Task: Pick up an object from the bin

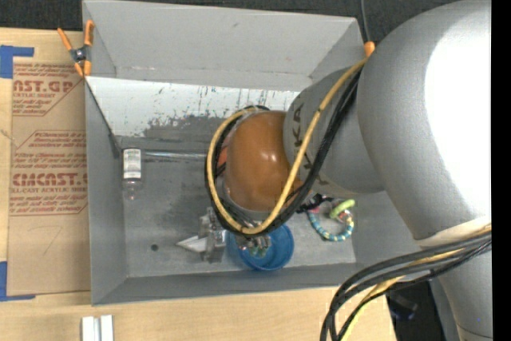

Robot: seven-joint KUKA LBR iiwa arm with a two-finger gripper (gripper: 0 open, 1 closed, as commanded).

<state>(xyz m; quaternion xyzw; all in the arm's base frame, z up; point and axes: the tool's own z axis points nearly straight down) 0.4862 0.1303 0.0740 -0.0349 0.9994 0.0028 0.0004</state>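
Observation:
My gripper [211, 237] is low over the bin's front middle, mostly hidden under the arm's orange cover. A small pale wedge-shaped piece [191, 243] lies right at its left side, touching or nearly touching it. A blue round cup-like thing [270, 250] sits just right of the gripper, partly under the cables. To the right of that lies a bead bracelet in teal, pink and green [334, 221]. A small clear bottle with a white label [132, 171] lies by the left wall, well apart from the gripper.
The arm and its cables cover the bin's middle and right side. Bare floor shows at the front left corner and along the back slope.

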